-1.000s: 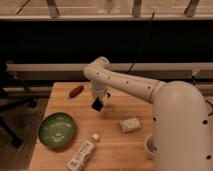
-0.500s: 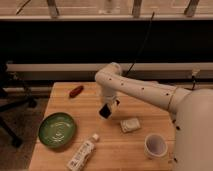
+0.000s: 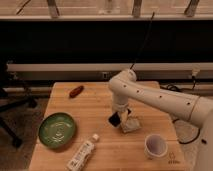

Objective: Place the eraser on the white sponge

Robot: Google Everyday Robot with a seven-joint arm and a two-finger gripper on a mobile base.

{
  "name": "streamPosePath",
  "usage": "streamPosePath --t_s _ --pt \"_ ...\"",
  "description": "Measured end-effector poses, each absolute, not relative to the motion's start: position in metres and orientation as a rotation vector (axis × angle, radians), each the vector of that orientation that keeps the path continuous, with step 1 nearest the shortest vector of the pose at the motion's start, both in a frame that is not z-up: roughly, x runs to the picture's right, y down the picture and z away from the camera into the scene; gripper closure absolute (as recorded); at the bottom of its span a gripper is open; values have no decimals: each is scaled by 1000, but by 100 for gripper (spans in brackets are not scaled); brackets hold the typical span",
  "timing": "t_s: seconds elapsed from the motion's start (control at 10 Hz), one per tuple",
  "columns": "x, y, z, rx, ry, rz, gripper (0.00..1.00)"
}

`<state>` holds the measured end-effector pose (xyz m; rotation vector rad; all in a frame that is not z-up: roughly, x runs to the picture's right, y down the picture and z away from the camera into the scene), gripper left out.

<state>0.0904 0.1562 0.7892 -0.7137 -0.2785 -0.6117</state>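
Note:
My gripper point(image 3: 119, 116) hangs from the white arm over the middle of the wooden table point(image 3: 100, 107). It is shut on the eraser point(image 3: 115, 120), a small black slab held tilted just above the table. The white sponge point(image 3: 131, 125), a cream block, lies on the table right next to the eraser, on its right side. The eraser's lower edge is close to the sponge's left edge; I cannot tell whether they touch.
A green plate point(image 3: 57, 131) sits at the front left. A white bottle point(image 3: 82, 153) lies near the front edge. A white cup point(image 3: 155, 146) stands at the front right. A reddish-brown oblong object point(image 3: 76, 91) lies at the back left.
The arm has carried the eraser to the right and toward the front, from the table's back middle to just beside the white sponge.

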Motion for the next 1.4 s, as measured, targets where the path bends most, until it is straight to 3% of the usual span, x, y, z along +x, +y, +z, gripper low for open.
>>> streamPosePath --t_s 0.1,0.3,0.7,0.8,0.9,1.0,1.4 --pt "108 162 787 -729 -266 -571 99" --pt "126 171 787 -757 -239 -518 87" --pt "140 188 800 -800 -216 -464 47" --pt "143 190 804 -798 -214 -451 32" --pt "142 189 806 -791 -214 -446 25" --pt "143 188 808 -783 -212 -440 21" --pt "147 179 809 -759 -192 -426 20"
